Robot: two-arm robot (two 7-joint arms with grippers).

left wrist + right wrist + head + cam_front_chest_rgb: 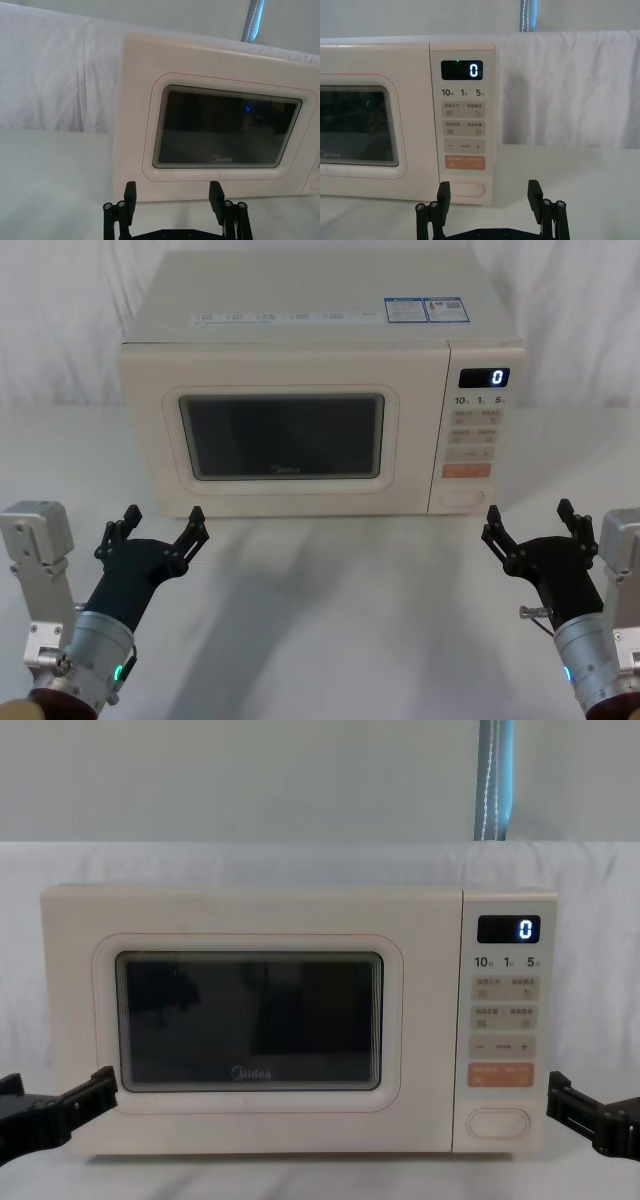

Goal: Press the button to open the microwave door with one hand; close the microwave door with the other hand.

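Observation:
The cream microwave (pixel 320 330) stands at the back middle of the white table, its door (pixel 281 433) shut flush with the front. The control strip on its right shows a blue 0, and the large cream button (pixel 463 497) sits at the strip's bottom, under the orange key. My left gripper (pixel 160 522) hovers open, low in front of the door's left corner (pixel 172 192). My right gripper (pixel 528 519) is open too, a little right of and in front of the button (pixel 466 190). Neither touches the oven. The door (pixel 250 1020) and button (pixel 497 1122) face me squarely in the chest view.
A white cloth (pixel 70 320) hangs behind the microwave on both sides. The white tabletop (pixel 330 610) stretches between my two arms. A blue-grey post (pixel 494 780) rises behind the oven.

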